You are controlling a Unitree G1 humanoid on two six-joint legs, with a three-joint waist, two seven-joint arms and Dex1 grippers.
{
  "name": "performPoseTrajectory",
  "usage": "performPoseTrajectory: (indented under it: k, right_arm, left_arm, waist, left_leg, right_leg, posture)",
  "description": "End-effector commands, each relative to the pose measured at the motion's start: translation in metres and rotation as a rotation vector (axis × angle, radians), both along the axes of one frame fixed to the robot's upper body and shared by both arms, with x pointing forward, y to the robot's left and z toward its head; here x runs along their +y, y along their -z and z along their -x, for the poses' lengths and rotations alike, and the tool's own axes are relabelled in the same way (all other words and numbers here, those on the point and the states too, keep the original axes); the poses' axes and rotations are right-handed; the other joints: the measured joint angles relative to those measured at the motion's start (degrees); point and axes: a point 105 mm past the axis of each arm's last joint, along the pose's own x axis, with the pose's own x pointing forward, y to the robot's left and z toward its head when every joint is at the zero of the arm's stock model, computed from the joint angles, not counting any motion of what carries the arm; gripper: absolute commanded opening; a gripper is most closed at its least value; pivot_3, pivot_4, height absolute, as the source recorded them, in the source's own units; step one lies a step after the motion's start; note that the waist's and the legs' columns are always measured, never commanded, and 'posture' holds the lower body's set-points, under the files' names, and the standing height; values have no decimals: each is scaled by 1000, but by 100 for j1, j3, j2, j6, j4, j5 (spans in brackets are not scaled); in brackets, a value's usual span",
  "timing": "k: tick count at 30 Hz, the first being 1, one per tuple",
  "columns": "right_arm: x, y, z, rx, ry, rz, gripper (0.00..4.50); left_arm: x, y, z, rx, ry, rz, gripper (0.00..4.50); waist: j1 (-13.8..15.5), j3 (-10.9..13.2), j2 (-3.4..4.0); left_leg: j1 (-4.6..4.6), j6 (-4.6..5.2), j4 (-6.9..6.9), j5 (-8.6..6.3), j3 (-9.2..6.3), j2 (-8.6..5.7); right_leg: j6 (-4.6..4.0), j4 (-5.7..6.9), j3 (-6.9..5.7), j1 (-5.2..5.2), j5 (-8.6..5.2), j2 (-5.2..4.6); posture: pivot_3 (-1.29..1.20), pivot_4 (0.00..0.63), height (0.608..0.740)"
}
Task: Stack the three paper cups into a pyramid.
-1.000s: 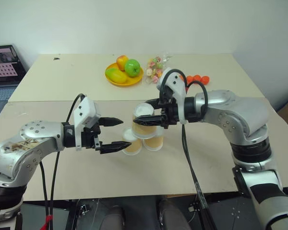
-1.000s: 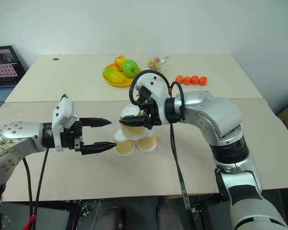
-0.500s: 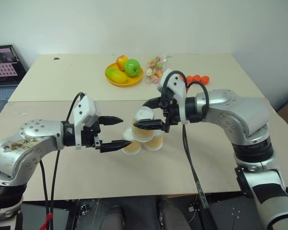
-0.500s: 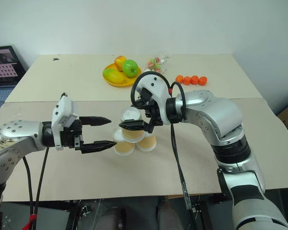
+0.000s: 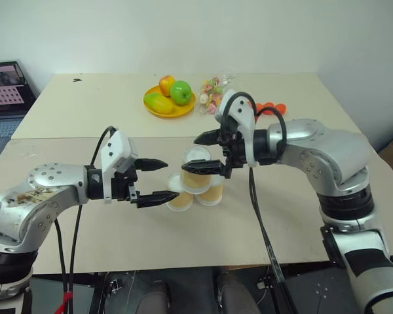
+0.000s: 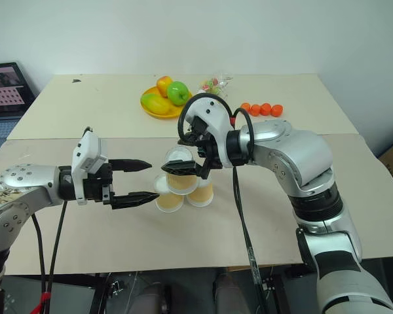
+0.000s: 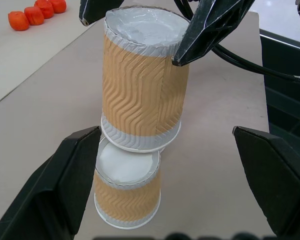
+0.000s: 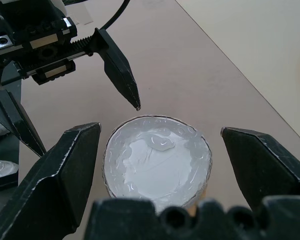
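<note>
A: Where do the three paper cups sit?

B: Near the centre of the head view, on the near tan table [image 5: 203,242]. Two stand upside down side by side, the left base cup [image 5: 181,193] and the right base cup [image 5: 210,192], touching each other. The top cup [image 5: 197,169] rests inverted on both, white flat end up, so the pyramid [image 5: 195,180] is built.

A: And the right gripper [image 5: 208,156]?

B: Its jaws stand wide, one finger at each side of the top cup, apart from its walls. In its wrist view the cup's white end [image 8: 157,162] lies between the two black fingers [image 8: 57,175] with gaps on both sides.

A: The left gripper [image 5: 156,180]?

B: It hovers left of centre, jaws wide too, holding nothing. Its lower fingertip is just beside the left base cup; whether it touches, the frames do not settle.

A: Anything else in the frame?

B: At upper centre on the far table a yellow plate [image 5: 165,108] bears fruit, with a bag of sweets [image 5: 211,92] just right of it and small orange things [image 6: 261,109] further right. A laptop [image 5: 4,91] sits at the upper left edge
</note>
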Motion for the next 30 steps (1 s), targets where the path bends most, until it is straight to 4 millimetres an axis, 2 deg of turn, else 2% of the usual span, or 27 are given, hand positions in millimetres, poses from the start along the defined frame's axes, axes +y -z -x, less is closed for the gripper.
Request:
performPoseTrajectory:
  k: [1,10,12,14,16,19,22,23,24,25,26,30]
  right_arm:
    - [-3,-23,3,-67,-8,-34,4474]
    - [-6,-27,1,-71,2,-30,4474]
    - [-11,-36,-3,-75,19,-49,4474]
    - [-18,-57,-7,-81,35,-107,4474]
    - [-21,-66,-8,-83,39,-131,4474]
    - [-43,-93,-19,-143,104,-164,4474]
    - [-52,-99,-21,-161,121,-161,4474]
    - [-79,-100,-22,-217,152,-124,4474]
    - [-99,-98,-20,-253,169,-81,4474]
    - [-121,-88,-8,-253,140,-30,4474]
    - [-134,-77,4,-236,102,13,4474]
    - [-153,-46,33,-118,26,39,4474]
  left_arm:
    - [-3,-8,1,-42,17,3,4500]
    - [-2,-6,-1,-37,21,7,4500]
    - [-3,-6,-1,-37,21,8,4500]
    - [-2,-12,-2,-49,12,48,4500]
    - [-1,-15,-2,-53,9,70,4500]
    - [13,-26,-6,-69,-34,95,4500]
    - [16,-30,-6,-75,-42,116,4500]
    - [24,-35,-10,-87,-92,122,4500]
    - [31,-39,-13,-96,-131,128,4500]
    - [38,-44,-13,-98,-163,147,4500]
    - [44,-46,-12,-99,-184,158,4500]
    - [60,-36,-6,-71,-225,81,4500]
  waist:
    - [-1,0,0]
    - [2,0,0]
    - [2,0,0]
    - [0,1,1]
    - [3,1,1]
    - [4,1,1]
    - [5,1,1]
    - [5,1,1]
    - [32,2,0]
    - [80,2,0]
    - [146,1,-3]
    - [147,-1,2]
  left_leg:
    - [0,0,0,0,0,0]
    - [0,0,0,0,0,0]
    - [0,0,0,0,0,0]
    - [0,0,1,0,0,0]
    - [-1,0,3,0,1,0]
    - [0,0,0,0,-1,0]
    - [-3,0,1,0,0,0]
    - [-4,0,0,0,0,-1]
    - [-3,1,0,0,0,-1]
    - [-14,1,0,0,-2,-1]
    - [-22,0,1,0,-15,0]
    - [-25,17,1,-11,-13,-4]
  right_leg:
    - [0,0,0,0,0,0]
    - [0,0,0,0,0,0]
    - [0,0,0,0,0,0]
    - [0,0,0,0,0,0]
    - [-1,1,1,-1,1,0]
    - [-1,-1,-2,-1,1,0]
    - [-1,-5,-2,0,1,-2]
    - [-1,-7,-1,0,1,-2]
    - [-1,-7,-1,1,1,-2]
    - [0,-10,-5,-4,0,-2]
    - [1,-19,-20,-4,0,-3]
    - [6,-31,-23,0,-4,-15]
  posture:
    - [0,150,734]
    - [0,150,734]
    - [0,150,734]
    - [0,150,734]
    - [0,150,734]
    - [0,150,734]
    - [0,150,734]
    - [0,150,734]
    - [0,150,734]
    - [0,150,734]
    - [0,150,734]
    - [0,150,734]
